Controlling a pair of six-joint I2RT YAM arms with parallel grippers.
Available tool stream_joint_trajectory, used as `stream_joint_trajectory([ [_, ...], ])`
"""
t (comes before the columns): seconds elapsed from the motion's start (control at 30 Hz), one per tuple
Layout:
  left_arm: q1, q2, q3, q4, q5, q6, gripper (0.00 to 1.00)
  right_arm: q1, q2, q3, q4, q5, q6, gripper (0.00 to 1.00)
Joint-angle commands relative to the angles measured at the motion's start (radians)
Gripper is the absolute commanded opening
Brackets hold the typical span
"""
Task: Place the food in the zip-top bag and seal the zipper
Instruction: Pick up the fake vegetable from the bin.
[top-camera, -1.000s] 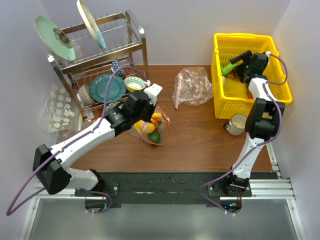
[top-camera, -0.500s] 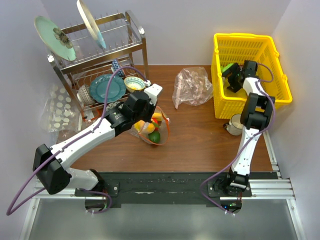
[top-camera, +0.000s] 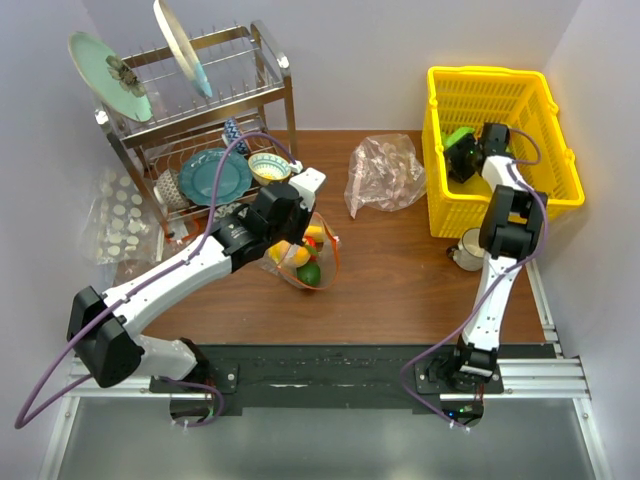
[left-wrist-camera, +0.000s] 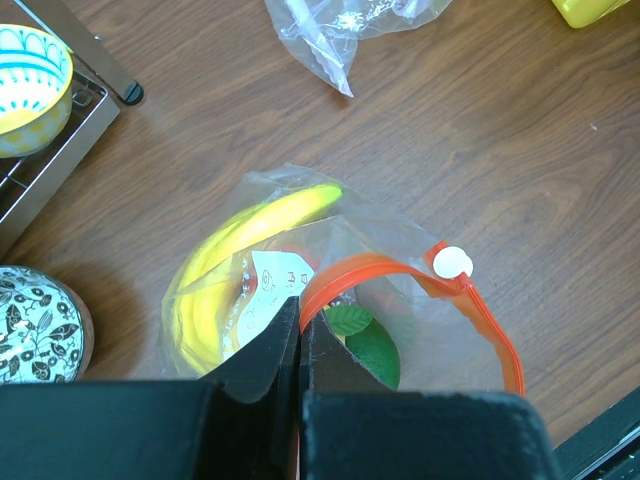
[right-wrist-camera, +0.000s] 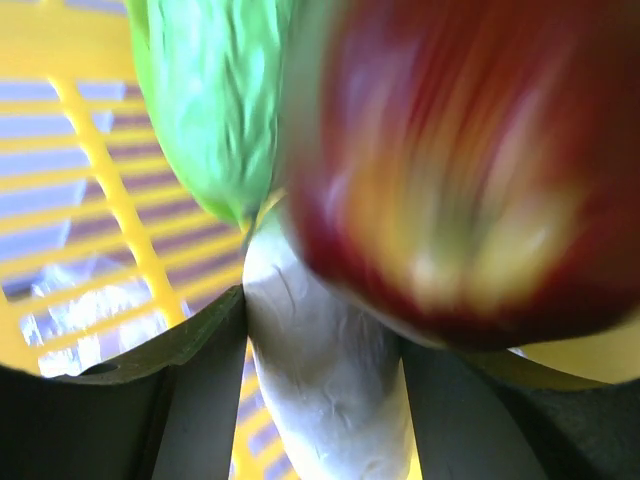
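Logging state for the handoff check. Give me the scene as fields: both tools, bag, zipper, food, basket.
left tool: shut, pinching the mouth of the clear zip-top plastic bag
red-orange zipper strip: open, looped
in bag: yellow toy banana, green toy fruit
right tool: inside the yellow plastic basket, fingers either side of a white piece; grip unclear
beside right tool: glossy red toy apple, green leafy toy vegetable
sealed: no

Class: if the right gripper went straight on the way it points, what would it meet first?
Probably the white piece between its fingers, with the red apple close beside; depth is blurred.
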Motion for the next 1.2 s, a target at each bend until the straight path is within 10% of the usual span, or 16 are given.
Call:
stream_joint_trajectory([
  [0.0,0.007,-0.004,0.003,0.033,-0.01,0.017,0.0,0.006,-0.163,-0.061,-0.049,-0.002,-0.008,0.51],
  [0.53,0.007,-0.033,0.003,0.035,0.022,0.014,0.0,0.008,-0.671,-0.264,-0.101,0.259,-0.19,0.54],
  [1.17,0.007,-0.044,0.004,0.038,0.03,0.011,0.0,0.333,-1.252,-0.766,-0.023,-0.014,-0.193,0.56],
])
